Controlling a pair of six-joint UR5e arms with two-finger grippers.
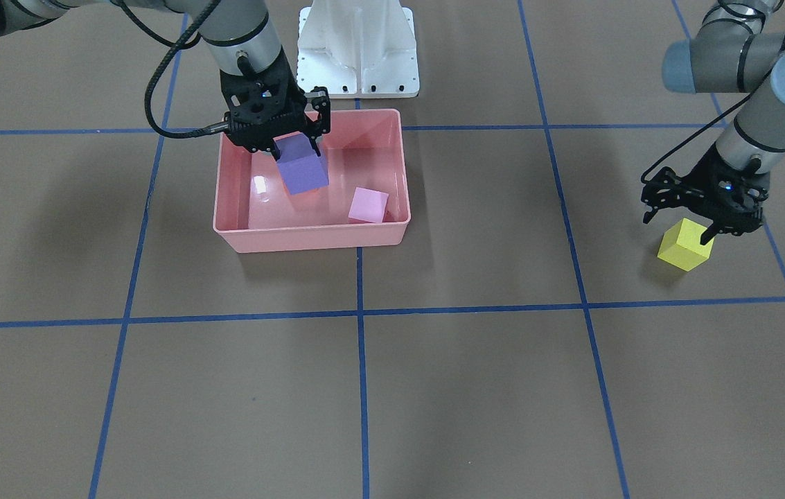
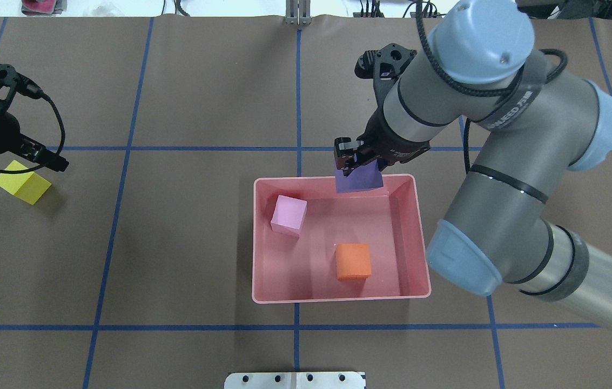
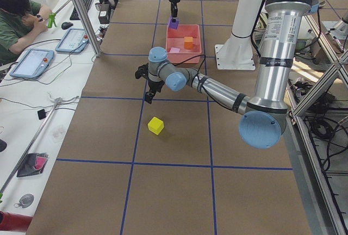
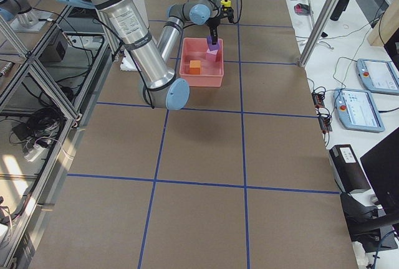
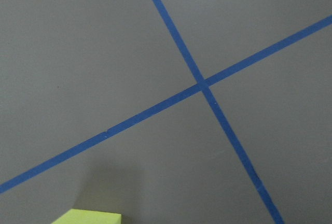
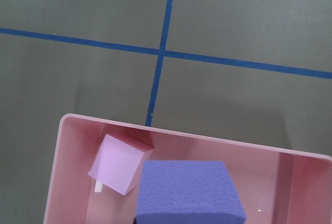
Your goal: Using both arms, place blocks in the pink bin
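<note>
Pinching matte purple cube (image 1: 302, 173) over glossy salmon-pink tub (image 1: 309, 240), right gripper (image 1: 295, 148); left gripper (image 1: 677, 229) splayed wide above yellow cube (image 1: 684, 251)

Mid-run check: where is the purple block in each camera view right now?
Front-facing: purple block, left of centre, above pink bin.
Overhead: purple block, centre, at bin's far wall.
Exterior left: purple block, top centre.
Exterior right: purple block, top centre.
Left wrist: not in it.
Right wrist: purple block, bottom centre.
Landmark: the pink bin, absent only from left wrist.
</note>
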